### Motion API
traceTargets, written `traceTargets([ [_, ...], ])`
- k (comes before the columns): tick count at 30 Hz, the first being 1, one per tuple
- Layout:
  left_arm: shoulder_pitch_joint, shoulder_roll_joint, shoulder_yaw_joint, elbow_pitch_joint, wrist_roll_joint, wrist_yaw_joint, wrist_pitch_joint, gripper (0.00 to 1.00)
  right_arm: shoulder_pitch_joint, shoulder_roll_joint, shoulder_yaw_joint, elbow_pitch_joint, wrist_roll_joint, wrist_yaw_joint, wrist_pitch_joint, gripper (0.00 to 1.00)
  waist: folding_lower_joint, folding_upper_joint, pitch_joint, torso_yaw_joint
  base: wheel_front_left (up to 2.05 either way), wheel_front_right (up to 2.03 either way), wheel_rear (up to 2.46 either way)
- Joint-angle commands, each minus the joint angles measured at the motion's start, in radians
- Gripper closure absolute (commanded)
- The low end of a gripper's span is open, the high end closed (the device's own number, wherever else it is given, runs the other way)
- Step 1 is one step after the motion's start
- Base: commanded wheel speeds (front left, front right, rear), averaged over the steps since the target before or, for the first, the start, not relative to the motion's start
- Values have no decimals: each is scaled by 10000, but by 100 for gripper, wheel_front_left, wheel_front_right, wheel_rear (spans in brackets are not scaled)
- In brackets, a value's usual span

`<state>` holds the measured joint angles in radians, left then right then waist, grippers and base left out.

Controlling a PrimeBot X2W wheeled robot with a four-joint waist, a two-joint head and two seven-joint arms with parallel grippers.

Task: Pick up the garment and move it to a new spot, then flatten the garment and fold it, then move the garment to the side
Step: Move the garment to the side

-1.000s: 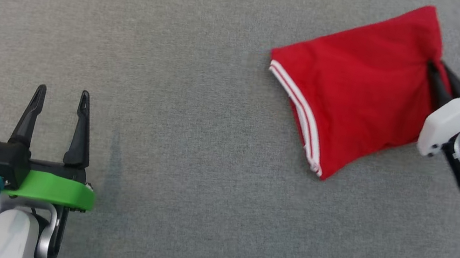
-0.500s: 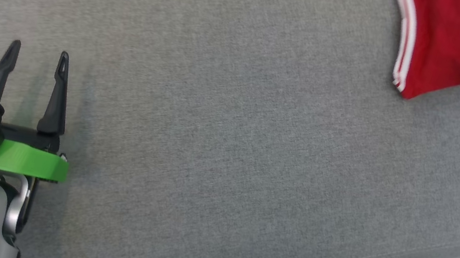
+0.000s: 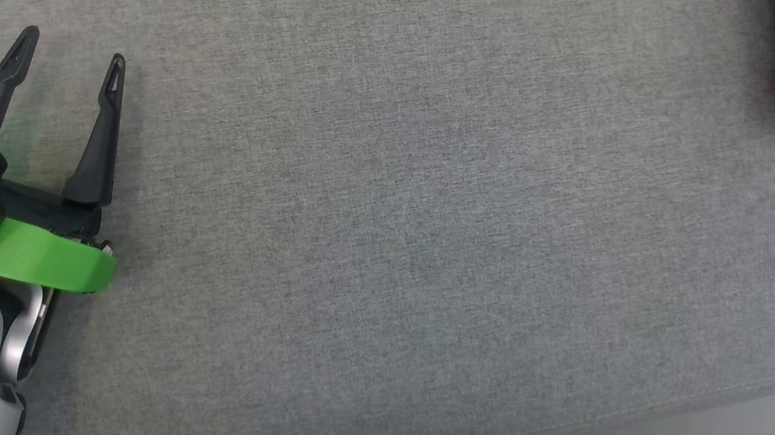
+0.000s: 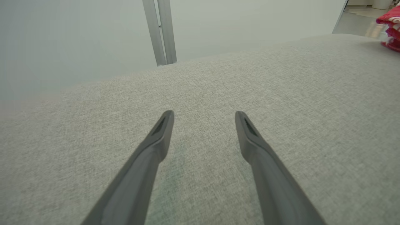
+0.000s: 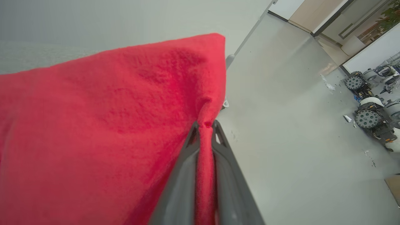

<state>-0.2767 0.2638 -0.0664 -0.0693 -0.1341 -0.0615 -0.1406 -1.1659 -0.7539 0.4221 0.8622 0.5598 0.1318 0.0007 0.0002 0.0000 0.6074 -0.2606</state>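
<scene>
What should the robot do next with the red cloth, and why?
Probably lower the garment flat onto the cushion. The right gripper is shut on its edge, it looks folded, and it is at the far right side. The left gripper hangs open, away from it.

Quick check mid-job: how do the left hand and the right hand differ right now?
The left hand is open, its fingers spread with nothing between them; the right hand is shut, pinching a fold of the red garment. The left hand is over bare grey cushion, well away from the garment, while the right hand is in contact with it. Both have two long dark tapered fingers.
</scene>
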Motion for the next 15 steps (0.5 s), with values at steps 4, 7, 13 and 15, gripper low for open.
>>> traceTargets([
  [4, -13, 59, 9, -84, -73, 100, 25, 0, -364, 134, -152, 941, -414, -25, -268, 0, -2, 0, 47, 172, 0, 0, 0],
  [7, 7, 43, 7, -64, -117, 142, -24, 0, -648, 217, -287, 1379, -805, -23, -866, 0, -2, 0, 0, 242, 0, 0, 0],
  [13, 157, -34, 58, 199, -260, 229, -233, 0, -902, 730, -219, 1629, -1362, -23, -1870, 0, -2, 0, -444, 319, 0, 0, 0],
  [15, 194, -135, 32, 338, -282, 264, -354, 0, -812, 974, -284, 1516, -1283, -23, -2213, 0, -2, 0, -707, 397, 0, 0, 0],
])
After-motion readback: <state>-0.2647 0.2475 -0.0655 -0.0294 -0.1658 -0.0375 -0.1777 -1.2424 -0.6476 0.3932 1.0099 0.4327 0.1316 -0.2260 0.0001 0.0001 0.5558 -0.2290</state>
